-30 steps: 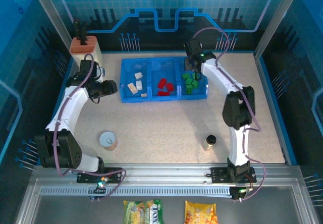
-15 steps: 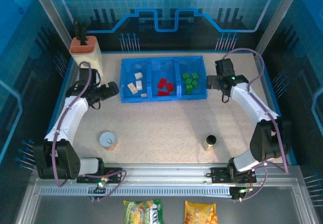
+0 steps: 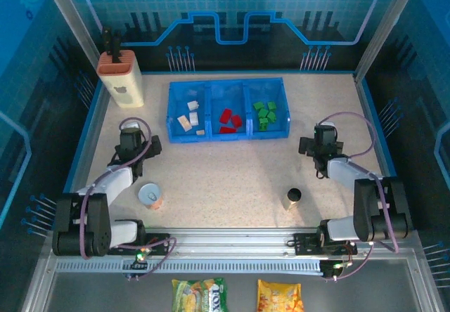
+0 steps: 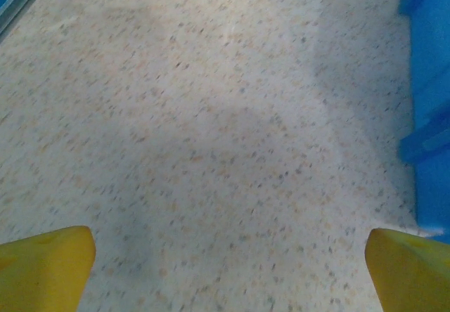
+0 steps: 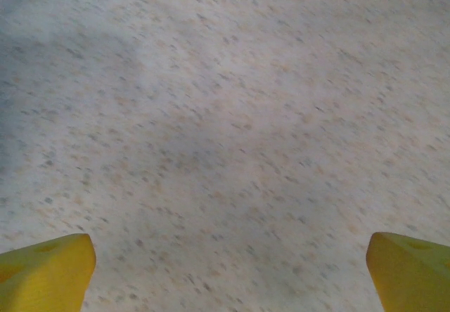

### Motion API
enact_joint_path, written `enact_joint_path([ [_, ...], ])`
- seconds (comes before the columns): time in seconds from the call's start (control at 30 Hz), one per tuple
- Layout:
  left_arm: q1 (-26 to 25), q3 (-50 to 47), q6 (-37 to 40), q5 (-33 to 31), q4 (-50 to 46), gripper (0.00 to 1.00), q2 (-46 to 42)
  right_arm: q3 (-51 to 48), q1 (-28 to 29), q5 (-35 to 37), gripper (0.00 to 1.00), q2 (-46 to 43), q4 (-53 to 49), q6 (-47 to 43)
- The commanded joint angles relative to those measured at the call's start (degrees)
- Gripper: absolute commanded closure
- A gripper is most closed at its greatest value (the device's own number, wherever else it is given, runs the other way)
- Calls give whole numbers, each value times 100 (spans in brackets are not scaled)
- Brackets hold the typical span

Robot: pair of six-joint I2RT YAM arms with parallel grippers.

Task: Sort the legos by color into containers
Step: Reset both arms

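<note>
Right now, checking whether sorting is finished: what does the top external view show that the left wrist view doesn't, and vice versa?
Top external: the whole tray, with white bricks in its left compartment, red bricks in the middle, green bricks on the right; also the tin can, small bottle and right claw. Left wrist: a close look at its yellow fingertips, spread wide with nothing between them. Both: the left claw, the speckled table and the tray's blue wall.
</note>
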Motion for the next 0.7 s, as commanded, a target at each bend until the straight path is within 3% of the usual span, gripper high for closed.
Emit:
enact_joint_path([
  [0.0, -19, -321, 476, 543, 2272, 1, 342, -218, -11, -569, 0, 163, 2131, -410],
  [0.17, -11, -143, 429, 1341, 2501, 1, 773, -441, 45, -1047, 0, 497, 3039, -804],
  [0.23, -15, -393, 500, 1692, 3300, 1, 1022, -570, 125, -1293, 0, 664, 3448, -1012],
  [0.43, -62, -637, 657, 1918, 4245, 1, 1545, -781, 123, -1732, 0, 868, 3946, -1164],
  [0.67, -327, -530, 821, 1374, 4000, 1, 1533, -773, 123, -1723, 0, 871, 3953, -1168],
])
